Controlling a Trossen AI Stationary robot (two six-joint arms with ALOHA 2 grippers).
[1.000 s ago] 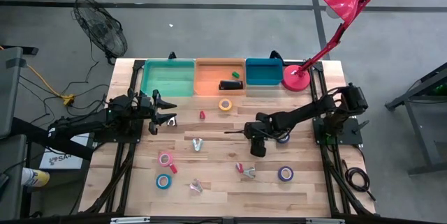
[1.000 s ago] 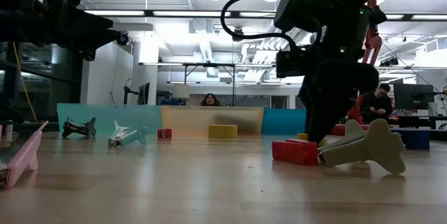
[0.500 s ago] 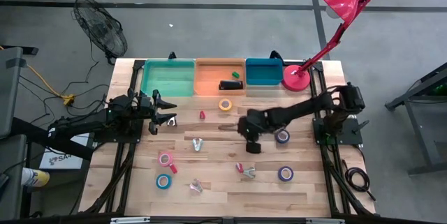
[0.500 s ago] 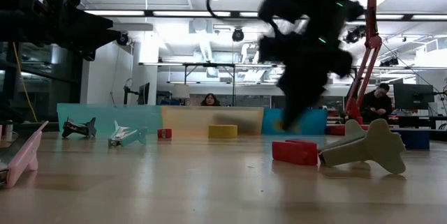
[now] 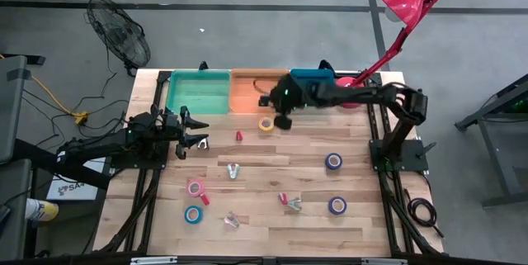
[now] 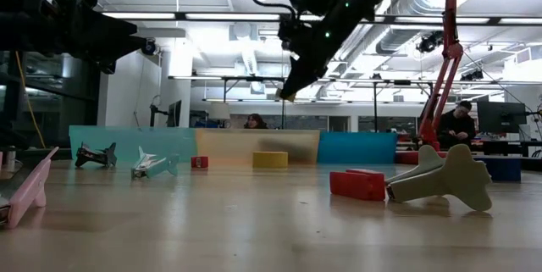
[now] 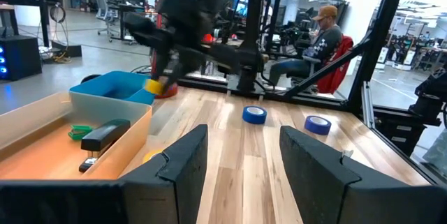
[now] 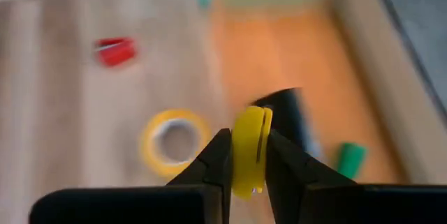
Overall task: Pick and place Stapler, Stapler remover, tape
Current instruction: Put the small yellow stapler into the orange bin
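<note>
One small yellow piece [image 8: 249,148] sits clamped in the right pincer [image 8: 246,155]; below it lie the stapler [image 8: 290,116] in the orange bin [image 8: 349,77] and yellow tape [image 8: 174,140]; left pincer [image 7: 234,161] gapes, idle

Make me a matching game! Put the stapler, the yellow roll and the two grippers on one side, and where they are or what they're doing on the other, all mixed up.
Things:
1. stapler
2. yellow roll
3. right gripper
4. left gripper

Place or state:
A. open, over the left side of the table
B. lying flat on the table, just in front of the bins
C. inside the orange bin
D. shut on a yellow thing, up above the orange bin

Right pairs: 1-C, 2-B, 3-D, 4-A
</note>
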